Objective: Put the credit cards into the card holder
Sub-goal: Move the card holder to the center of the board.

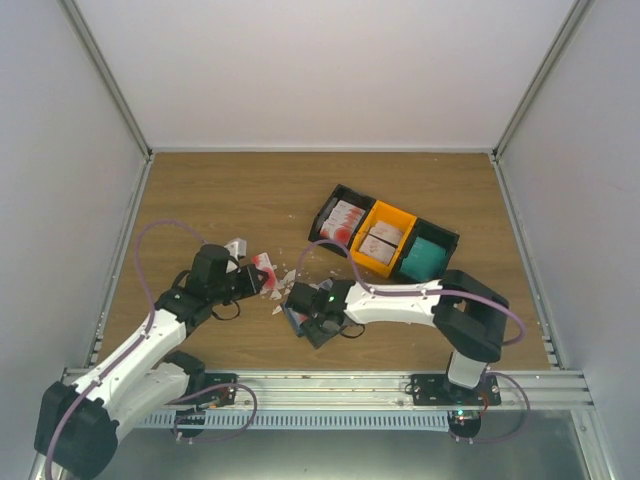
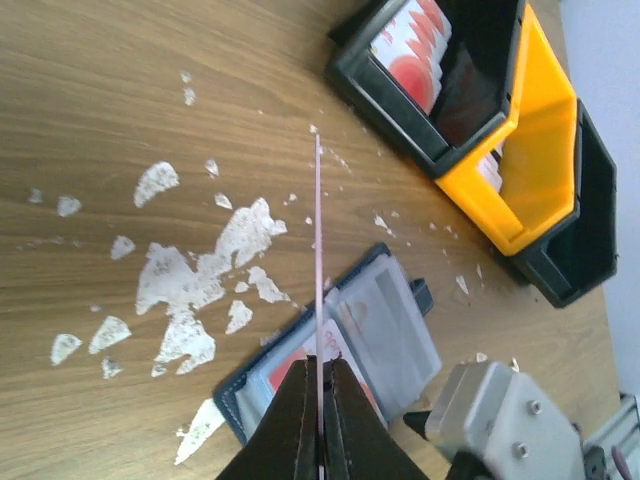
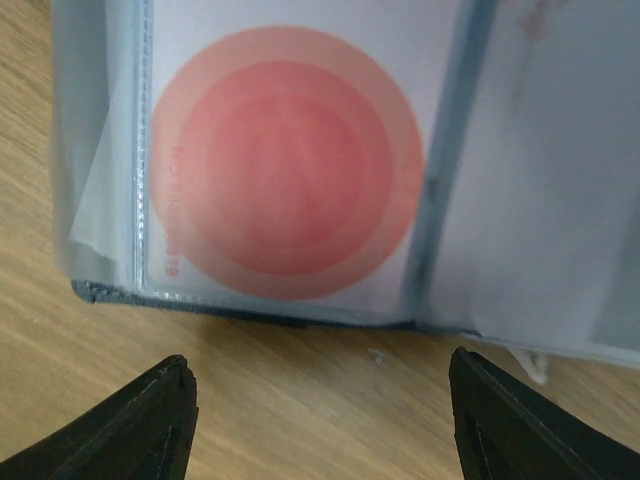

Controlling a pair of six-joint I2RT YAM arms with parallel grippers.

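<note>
The left fingers [image 2: 310, 420] are pressed fully together on one credit card [image 2: 318, 250]. They hold it by its near end, and the rest of it reaches out free above the table [image 2: 90, 110]. The right fingers [image 3: 150, 425] stand wide apart with nothing between them and hang low, just beside the near edge of the card holder [image 3: 520, 180].

The card holder lies open and flat on the table between the two arms, near the tray boxes [image 2: 530, 150]. One card with a red circle [image 3: 285, 160] is already inside its left clear sleeve. The sleeve next to it looks empty.

I judge the held card to be light, thin and fairly stiff, with a smooth face that can slip between the fingers. The hold at one end seems good, because the long free part can lead into a slot. The sleeves look soft and thin, with the mouth lying closed, and the holder is probably light enough to slide when it is pushed. So the right fingers may need to press it down or lift the sleeve lip.

The wrist camera sees the held card only edge-on, as a thin pink line, so its print is hidden. I cannot tell if its far tip touches the table. The right arm covers most of the holder in the top view. The right wrist view cuts off its far part, so I cannot tell on which side the slots open. White scraps [image 2: 190, 280] lie on the wood. More cards [image 2: 415, 40] stand in a black tray box.
</note>
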